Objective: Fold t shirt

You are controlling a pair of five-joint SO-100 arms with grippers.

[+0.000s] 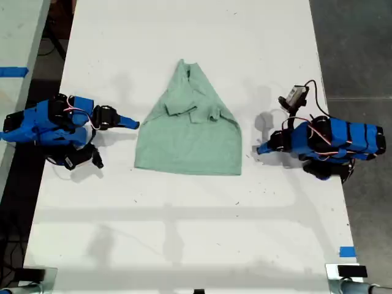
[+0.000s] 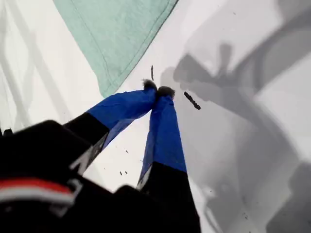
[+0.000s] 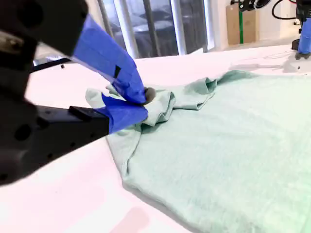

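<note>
Hovering just off the t shirt's (image 1: 188,128) lower corner, my first gripper (image 2: 158,90) has its tips pressed together on nothing. My second gripper (image 3: 138,104) is nearly closed, empty, beside the shirt's opposite edge. The mint-green shirt lies partly folded mid-table (image 1: 184,233), sleeves tucked inward, between both arms.

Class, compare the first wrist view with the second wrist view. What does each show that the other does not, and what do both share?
Only the first wrist view: my first gripper, jaws closed on nothing, over the white table beside a flat corner of the t-shirt, and a small dark mark.

Only the second wrist view: my second gripper at the shirt's bunched sleeve folds, the other arm far across, and windows behind.

Both: the pale green t-shirt lying on the white table.
</note>
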